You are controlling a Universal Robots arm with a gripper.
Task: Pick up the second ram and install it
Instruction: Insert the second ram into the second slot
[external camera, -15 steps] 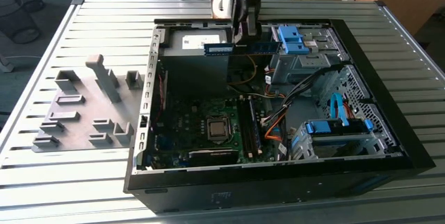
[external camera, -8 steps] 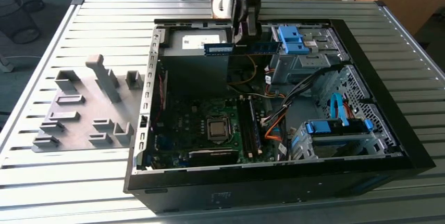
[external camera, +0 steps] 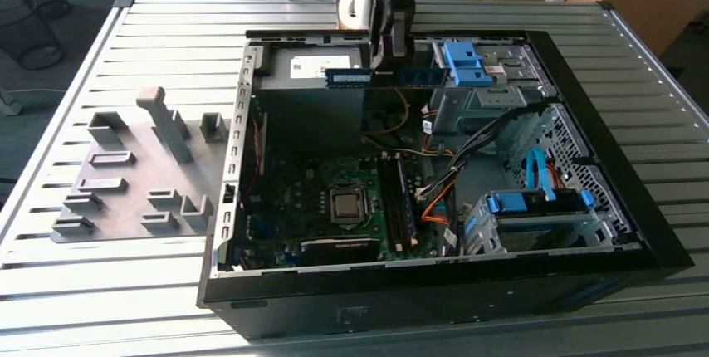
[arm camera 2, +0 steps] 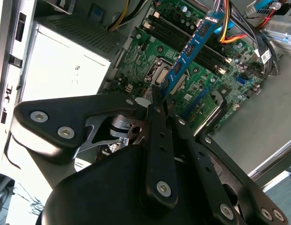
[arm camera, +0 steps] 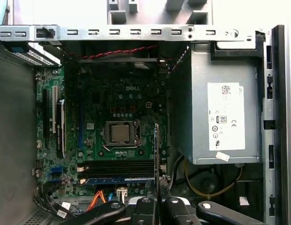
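Currently, the black two-finger gripper (external camera: 384, 63) is closed on the second ram (external camera: 366, 77), a thin, long blue-green circuit board with small dark chips, which is clamped near its middle between the fingers. In the exterior view the stick is held level, just above the inner edge of the grey metal power-supply box with a white label (external camera: 305, 66) and well clear of the board below.

In the second wrist view the gripper (arm camera 2: 158, 96) is seen from behind. The stick (arm camera 2: 190, 49) projects from the fingers (arm camera 2: 157, 122) over the green motherboard (arm camera 2: 150, 51), beside the power-supply box (arm camera 2: 65, 70).

In the first wrist view the stick (arm camera: 156, 145) is presented edge-on as a thin line rising from the gripper (arm camera: 157, 197), between the power-supply box (arm camera: 202, 103) and the square metal processor socket (arm camera: 121, 133). Another blue memory stick (arm camera: 119, 180) is seated in the row of black memory slots (arm camera: 119, 168), on the socket side of the power-supply box.

The open black computer case (external camera: 443, 290) is laid on a slatted grey metal table (external camera: 166, 307). Pale grey plastic holder blocks (external camera: 133, 174) are set outside the case, on the side nearest the power-supply box.
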